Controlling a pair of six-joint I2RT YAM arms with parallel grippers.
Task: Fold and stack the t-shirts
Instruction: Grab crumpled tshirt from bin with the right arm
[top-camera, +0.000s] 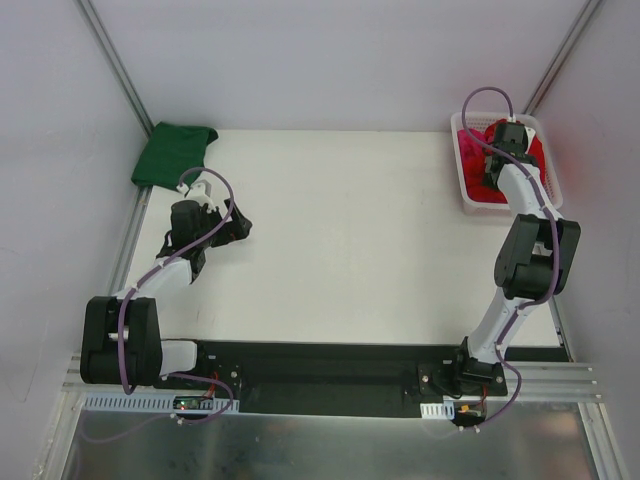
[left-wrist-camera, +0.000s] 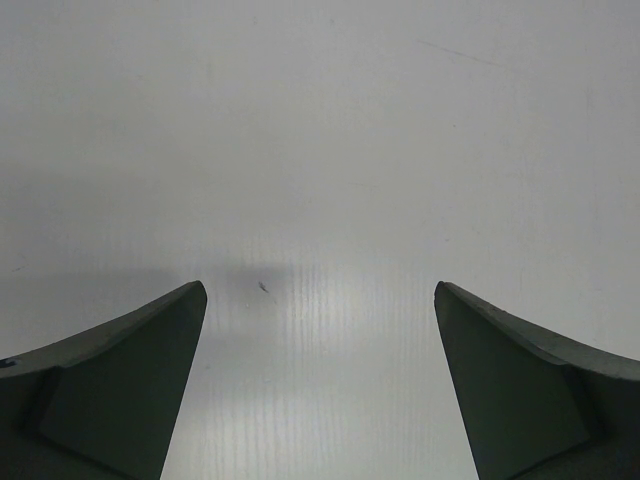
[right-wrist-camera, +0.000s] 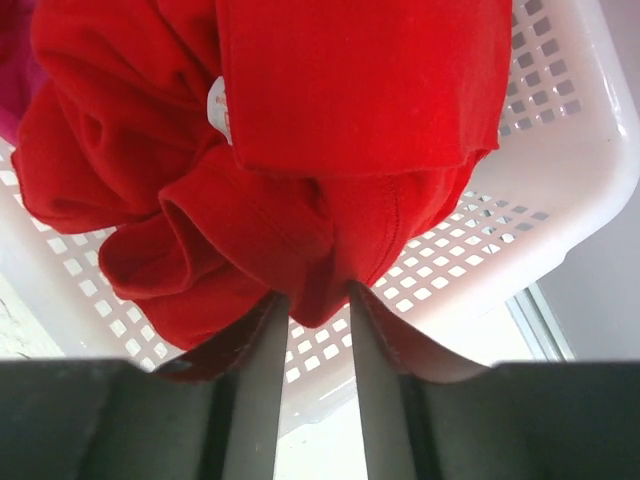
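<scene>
The red t-shirt (right-wrist-camera: 300, 120) lies bunched in the white lattice basket (right-wrist-camera: 560, 190) at the table's far right (top-camera: 462, 172). My right gripper (right-wrist-camera: 312, 292) reaches down into the basket, its jaws closed narrow on a fold of that red cloth. A strip of the magenta t-shirt (right-wrist-camera: 12, 60) shows beside the red one. The dark green t-shirt (top-camera: 175, 152) lies folded at the far left corner. My left gripper (left-wrist-camera: 320, 290) hangs wide open over bare white table, near the left side (top-camera: 218, 218), holding nothing.
White walls with metal posts close in the table on the left, right and back. The black mounting rail (top-camera: 320, 370) and both arm bases run along the near edge. The basket sits tight against the right wall.
</scene>
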